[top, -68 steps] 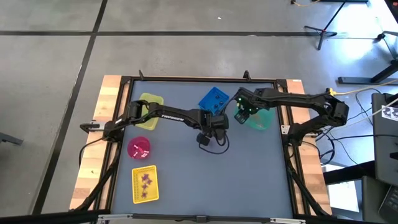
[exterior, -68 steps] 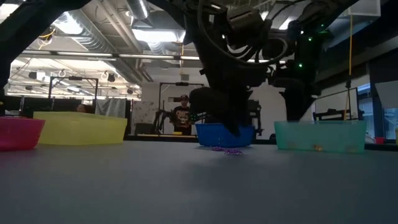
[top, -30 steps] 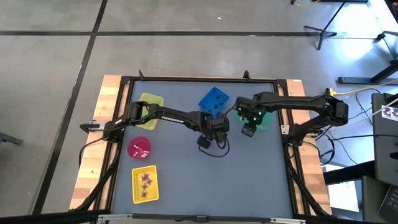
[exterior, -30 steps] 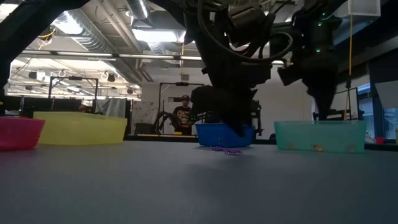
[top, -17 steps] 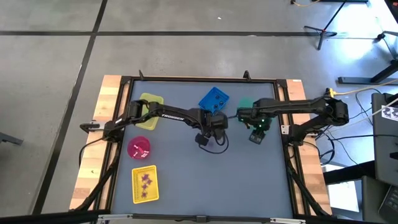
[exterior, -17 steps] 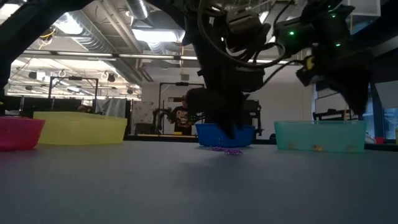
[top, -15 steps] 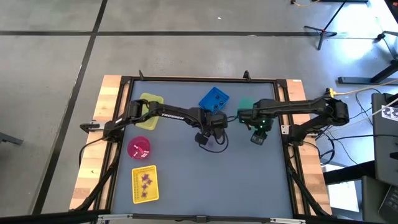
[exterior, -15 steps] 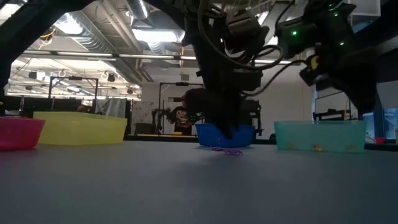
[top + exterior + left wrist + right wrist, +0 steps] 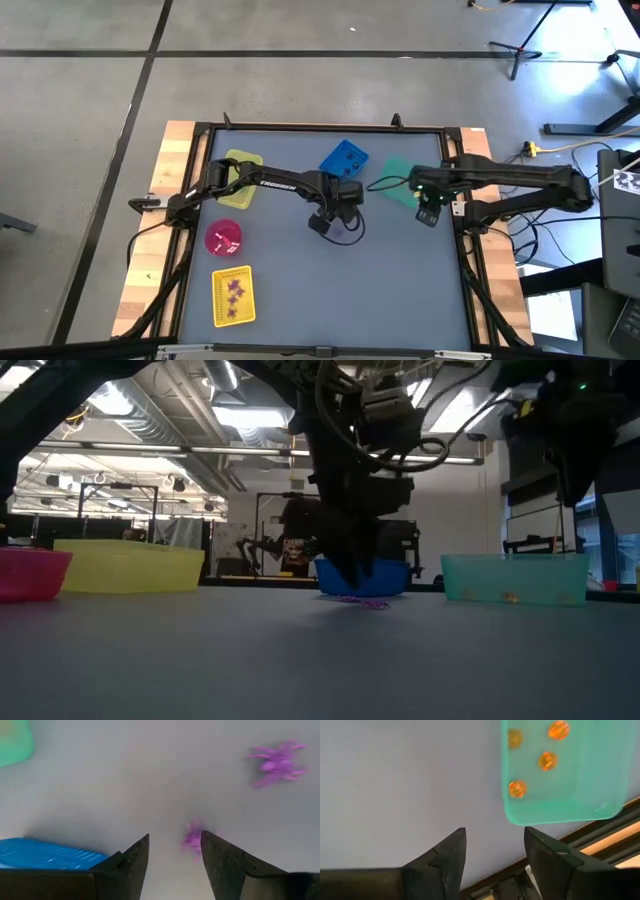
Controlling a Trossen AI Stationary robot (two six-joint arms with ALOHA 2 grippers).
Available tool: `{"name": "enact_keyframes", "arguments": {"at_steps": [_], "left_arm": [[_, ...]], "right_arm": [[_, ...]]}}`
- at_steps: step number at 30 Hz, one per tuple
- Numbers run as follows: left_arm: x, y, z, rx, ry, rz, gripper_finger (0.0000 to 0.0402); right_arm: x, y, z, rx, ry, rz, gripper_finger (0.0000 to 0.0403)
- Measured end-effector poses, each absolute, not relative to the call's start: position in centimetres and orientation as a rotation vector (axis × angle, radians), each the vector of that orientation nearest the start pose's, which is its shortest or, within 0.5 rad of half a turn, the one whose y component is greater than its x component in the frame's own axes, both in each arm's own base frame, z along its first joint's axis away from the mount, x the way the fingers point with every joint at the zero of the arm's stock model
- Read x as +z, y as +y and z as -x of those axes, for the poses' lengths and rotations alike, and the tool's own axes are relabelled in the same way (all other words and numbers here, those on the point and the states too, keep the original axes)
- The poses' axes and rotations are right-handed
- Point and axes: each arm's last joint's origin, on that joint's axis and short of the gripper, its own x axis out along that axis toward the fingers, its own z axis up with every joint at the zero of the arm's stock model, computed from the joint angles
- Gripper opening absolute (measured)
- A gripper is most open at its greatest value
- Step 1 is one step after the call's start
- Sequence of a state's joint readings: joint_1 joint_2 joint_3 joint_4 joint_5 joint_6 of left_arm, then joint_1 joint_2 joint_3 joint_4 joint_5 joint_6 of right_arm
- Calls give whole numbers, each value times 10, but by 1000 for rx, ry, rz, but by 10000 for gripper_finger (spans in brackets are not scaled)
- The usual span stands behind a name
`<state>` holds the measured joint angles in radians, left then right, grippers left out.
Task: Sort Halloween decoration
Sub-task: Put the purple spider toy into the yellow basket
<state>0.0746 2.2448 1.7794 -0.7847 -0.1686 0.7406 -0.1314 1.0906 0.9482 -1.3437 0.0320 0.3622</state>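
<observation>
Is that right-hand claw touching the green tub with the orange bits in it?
Apart. In the right wrist view, the right gripper hangs open over bare table, with a clear gap between its fingers and the teal bin.

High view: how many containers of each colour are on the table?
Yellow: 2 (yellow bin, yellow tray)
Blue: 1 (blue bin)
Teal: 1 (teal bin)
Pink: 1 (pink bowl)
Total: 5
</observation>
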Motion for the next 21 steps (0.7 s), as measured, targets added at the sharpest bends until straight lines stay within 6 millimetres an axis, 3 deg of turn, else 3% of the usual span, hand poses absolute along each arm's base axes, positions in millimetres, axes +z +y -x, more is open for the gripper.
{"name": "enact_keyframes", "arguments": {"at_steps": [7,14,21], "left_arm": [[160,43,-450,-359,1333,-621,164],[160,58,-449,-409,1294,-557,164],[153,61,-450,-453,1277,-509,164]], "right_arm": [[278,-21,-137,-486,1305,-357,200],[264,-21,-131,-496,1269,-349,200],[247,-21,-136,-479,1239,-362,200]]}}
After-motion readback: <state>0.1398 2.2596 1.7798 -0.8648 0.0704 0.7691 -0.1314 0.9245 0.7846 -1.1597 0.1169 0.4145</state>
